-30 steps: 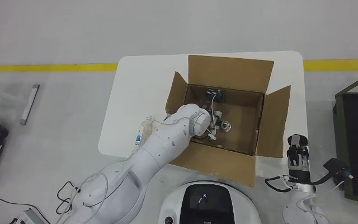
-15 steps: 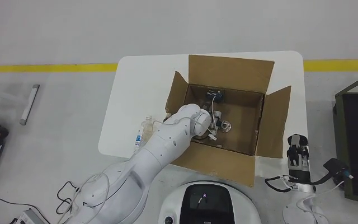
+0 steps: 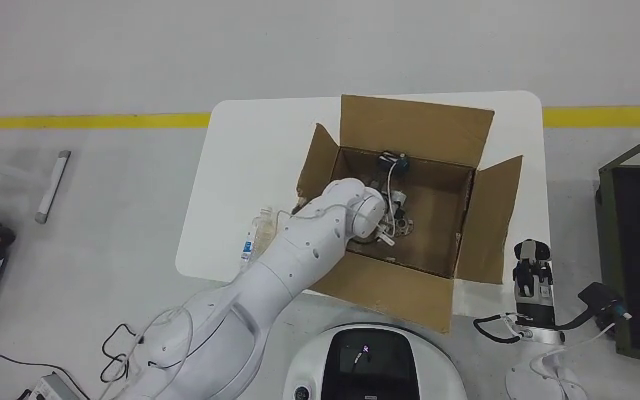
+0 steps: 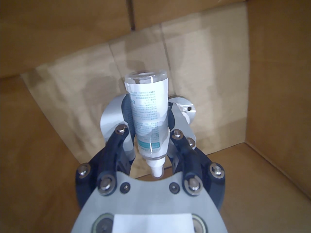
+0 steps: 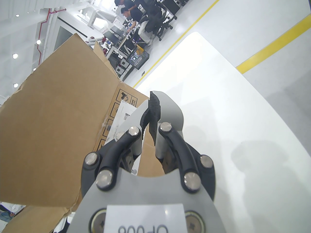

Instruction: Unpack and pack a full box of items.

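The open cardboard box (image 3: pixel 448 258) stands on the white table (image 3: pixel 250 160). My left gripper (image 3: pixel 399 212) is down inside the box, shut on a small clear bottle (image 4: pixel 145 86) with a white printed label. The bottle's white nozzle points back at the wrist, and its flat end faces the box's inner wall (image 4: pixel 189 56). My left arm's dark wrist camera shows over the box near the far wall. My right gripper (image 3: pixel 530 264) is shut on nothing at the table's right edge, its pads (image 5: pixel 152 109) pressed together beside the box's outer flap (image 5: pixel 56 112).
Left of the box, a small bottle with a blue label (image 3: pixel 246 246) and a clear item (image 3: pixel 265 217) lie on the table. The box's four flaps stand open. A dark cabinet (image 3: pixel 622 200) stands off the table's right side.
My left gripper has shifted a little to the right inside the box with the bottle in it. The box has nudged slightly. The right arm has kept still.
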You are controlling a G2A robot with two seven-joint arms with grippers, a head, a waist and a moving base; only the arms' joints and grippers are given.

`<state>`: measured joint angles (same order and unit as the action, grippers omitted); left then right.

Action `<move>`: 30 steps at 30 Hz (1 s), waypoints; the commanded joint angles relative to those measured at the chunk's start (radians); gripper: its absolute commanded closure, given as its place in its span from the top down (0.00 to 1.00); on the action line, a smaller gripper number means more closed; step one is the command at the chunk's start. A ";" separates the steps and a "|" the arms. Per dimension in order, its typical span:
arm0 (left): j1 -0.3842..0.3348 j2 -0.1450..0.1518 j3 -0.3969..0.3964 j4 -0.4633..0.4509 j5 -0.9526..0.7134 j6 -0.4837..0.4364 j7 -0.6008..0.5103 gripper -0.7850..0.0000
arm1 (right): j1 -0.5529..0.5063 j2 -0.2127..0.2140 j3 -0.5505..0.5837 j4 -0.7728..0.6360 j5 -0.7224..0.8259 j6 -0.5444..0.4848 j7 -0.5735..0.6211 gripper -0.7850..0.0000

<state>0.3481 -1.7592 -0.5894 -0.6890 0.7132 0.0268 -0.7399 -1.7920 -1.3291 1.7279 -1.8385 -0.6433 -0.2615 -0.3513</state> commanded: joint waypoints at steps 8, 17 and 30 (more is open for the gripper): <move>0.056 0.052 -0.086 -0.266 0.040 0.019 -0.138 0.00 | -0.031 0.003 0.014 -0.030 0.054 -0.063 0.085 0.00; 0.169 0.116 -0.225 -0.591 0.060 0.014 -0.294 0.00 | -0.146 0.014 0.094 -0.089 0.099 -0.225 0.205 0.99; 0.219 0.148 -0.296 -0.844 0.134 0.021 -0.381 0.00 | -0.274 0.018 0.098 -0.171 0.055 -0.432 0.253 1.00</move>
<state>0.5661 -1.6123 -0.8834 -1.5223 0.8432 0.0466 -1.1191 -2.0626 -1.3102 1.8311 -2.0037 -0.5825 -0.6915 -0.0964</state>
